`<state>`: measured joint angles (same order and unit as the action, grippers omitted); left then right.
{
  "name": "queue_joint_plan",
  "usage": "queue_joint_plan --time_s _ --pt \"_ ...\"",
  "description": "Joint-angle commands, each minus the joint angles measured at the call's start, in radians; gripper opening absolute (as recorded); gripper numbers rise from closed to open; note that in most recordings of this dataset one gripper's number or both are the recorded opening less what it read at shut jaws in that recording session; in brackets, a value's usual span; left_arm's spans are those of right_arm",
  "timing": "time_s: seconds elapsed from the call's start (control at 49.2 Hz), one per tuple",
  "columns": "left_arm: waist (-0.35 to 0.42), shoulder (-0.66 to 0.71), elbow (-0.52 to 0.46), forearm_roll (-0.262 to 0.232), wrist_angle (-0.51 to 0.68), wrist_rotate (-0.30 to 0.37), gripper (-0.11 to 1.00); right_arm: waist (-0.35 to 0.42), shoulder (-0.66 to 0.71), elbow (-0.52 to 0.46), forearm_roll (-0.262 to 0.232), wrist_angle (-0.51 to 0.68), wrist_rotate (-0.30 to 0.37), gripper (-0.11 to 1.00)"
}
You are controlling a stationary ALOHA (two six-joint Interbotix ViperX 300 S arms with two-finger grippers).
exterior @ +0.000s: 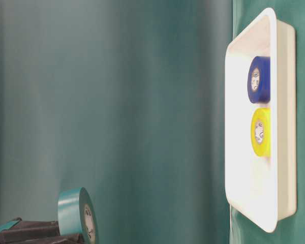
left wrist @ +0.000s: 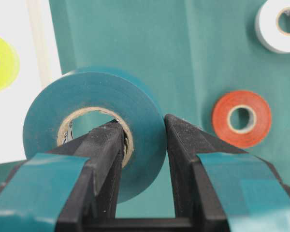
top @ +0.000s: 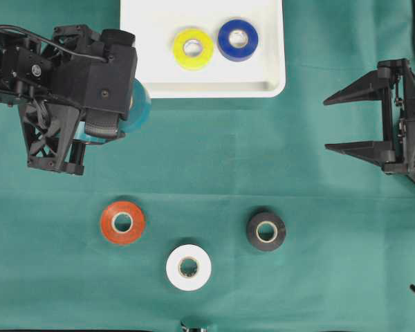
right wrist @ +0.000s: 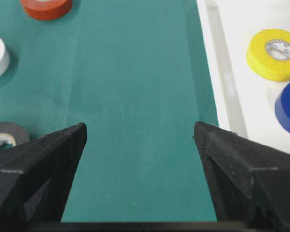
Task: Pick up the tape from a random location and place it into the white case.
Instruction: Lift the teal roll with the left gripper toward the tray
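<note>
- While the left gripper (left wrist: 144, 140) pinched the teal roll (left wrist: 94, 128) through its wall, one finger in the core, the roll hung just off the case's (top: 145, 41) near-left corner.
- The right gripper (top: 332, 123) stood spread wide, right of the case.
- Yellow (top: 193, 48) and blue (top: 237, 39) rolls lay inside the case.
- Orange (top: 122, 222), white (top: 188, 267) and black (top: 266, 230) rolls lay well apart from it on the cloth (top: 214, 159).

Teal tape roll (left wrist: 94, 128) w/ tan core is showing against the dark green cloth (top: 214, 159). White case (top: 273, 69) is holding a yellow roll (top: 193, 48) & a blue roll (top: 238, 39). Orange roll (top: 122, 222), white roll (top: 189, 267), black roll (top: 266, 230) are lying on the cloth. Black fingers (left wrist: 108, 154) are wearing teal pads.
</note>
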<state>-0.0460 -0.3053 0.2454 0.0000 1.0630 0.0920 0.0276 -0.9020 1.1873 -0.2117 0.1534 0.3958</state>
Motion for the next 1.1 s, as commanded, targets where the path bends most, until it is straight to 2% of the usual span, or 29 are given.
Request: queue_joint_plan --time_s 0.0,0.386,0.589,0.772,1.077 --pt "-0.002 -0.020 -0.026 0.003 -0.005 -0.002 0.23 -0.002 0.006 -0.020 -0.002 -0.005 0.000 0.87" --pt "-0.005 -0.020 -0.026 0.003 -0.005 -0.002 0.23 -0.002 0.005 -0.020 -0.002 -0.005 0.000 0.87" --pt "0.018 -0.018 -0.026 0.003 -0.008 -0.002 0.23 -0.002 0.005 -0.020 -0.002 -0.005 0.000 0.87" --pt "0.087 -0.014 -0.029 0.003 -0.008 0.000 0.23 0.000 0.003 -0.020 -0.002 -0.003 -0.003 0.87" --pt "0.261 -0.012 -0.038 0.006 -0.006 0.008 0.23 -0.002 0.002 -0.020 -0.002 0.011 -0.005 0.87"
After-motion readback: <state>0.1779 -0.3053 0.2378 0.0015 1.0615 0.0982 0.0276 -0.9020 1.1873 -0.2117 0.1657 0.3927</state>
